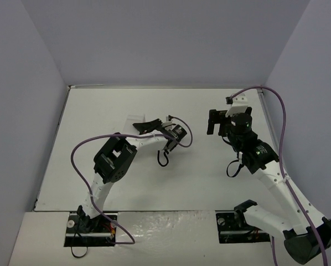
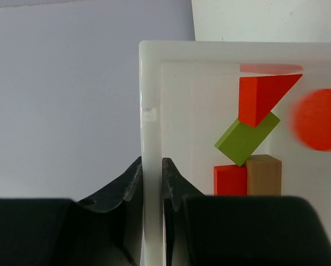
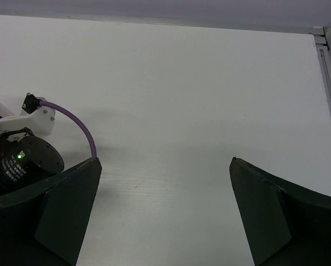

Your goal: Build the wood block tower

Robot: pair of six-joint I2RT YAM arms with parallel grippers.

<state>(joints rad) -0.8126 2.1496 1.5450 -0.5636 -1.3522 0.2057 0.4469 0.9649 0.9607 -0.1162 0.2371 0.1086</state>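
In the left wrist view my left gripper (image 2: 153, 162) is shut on the side wall of a clear white plastic tray (image 2: 150, 100). Inside the tray lie a red wedge block (image 2: 262, 95), a yellow-green block (image 2: 246, 138), a small red block (image 2: 230, 180), a tan block (image 2: 263, 174) and a blurred red round piece (image 2: 319, 119). In the top view the left gripper (image 1: 146, 125) holds the faint tray (image 1: 133, 118) at mid-table; the blocks are hidden there. My right gripper (image 1: 216, 123) (image 3: 165, 162) is open and empty over bare table.
The white table (image 1: 171, 183) is walled in grey at the left, back and right. A purple cable (image 3: 77, 124) and the left arm's wrist (image 3: 21, 158) show at the left of the right wrist view. A metal rail (image 3: 329, 66) runs along the table's right edge.
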